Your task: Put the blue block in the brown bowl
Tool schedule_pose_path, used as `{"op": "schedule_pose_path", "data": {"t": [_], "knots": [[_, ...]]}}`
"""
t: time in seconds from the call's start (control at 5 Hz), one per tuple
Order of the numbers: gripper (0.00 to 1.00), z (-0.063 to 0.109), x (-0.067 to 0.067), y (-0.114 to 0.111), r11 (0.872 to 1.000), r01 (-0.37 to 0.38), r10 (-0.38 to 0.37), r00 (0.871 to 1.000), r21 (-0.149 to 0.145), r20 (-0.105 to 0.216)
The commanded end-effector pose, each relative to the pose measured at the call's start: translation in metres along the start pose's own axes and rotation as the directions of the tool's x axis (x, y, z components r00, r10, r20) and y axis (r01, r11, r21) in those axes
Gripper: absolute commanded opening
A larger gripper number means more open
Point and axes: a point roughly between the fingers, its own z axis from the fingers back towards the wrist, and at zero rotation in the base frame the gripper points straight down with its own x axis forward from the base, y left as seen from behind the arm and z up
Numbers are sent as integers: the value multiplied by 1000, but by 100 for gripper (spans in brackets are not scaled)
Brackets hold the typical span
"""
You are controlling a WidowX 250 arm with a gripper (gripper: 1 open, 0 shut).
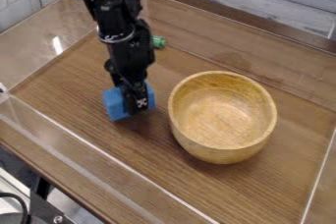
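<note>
The blue block (122, 104) is caught between the fingers of my gripper (132, 98), which points straight down and is shut on it. The block hangs just above the wooden table, to the left of the brown bowl (223, 115). That bowl is round, light wood with a thick rim, and nothing lies inside it. The black arm rises from the block toward the top left of the view. A narrow gap separates the block from the bowl's left rim.
A green-and-white marker (155, 42) lies on the table behind the arm. The wooden table (79, 159) has a raised transparent rim along its front and left edges. Bare wood stretches behind and to the right of the bowl.
</note>
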Motion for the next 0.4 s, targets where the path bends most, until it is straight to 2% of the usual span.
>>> {"op": "schedule_pose_path", "data": {"t": [0.0, 0.2], "knots": [[0, 25, 13, 9, 998, 11, -13, 999, 57, 44], [0, 31, 17, 8, 998, 14, -17, 999, 63, 48]]}}
